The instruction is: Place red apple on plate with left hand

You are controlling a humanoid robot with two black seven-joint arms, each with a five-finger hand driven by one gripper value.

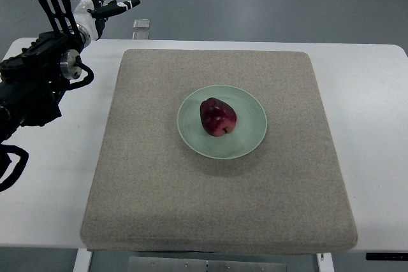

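- Red apple [218, 117] is seen resting near the middle of the round pale-green plate [252, 133], on the grey felt mat [153, 183].
- Left hand [105, 8] is held empty, fingers spread, well apart over the white worktop's [38, 202] far corner.
- Placement is judged complete.

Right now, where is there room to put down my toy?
The grey mat is bare all around the green plate, which holds the red apple. White table right of the mat is free too. The upper left is crowded by the left robot hand, open.
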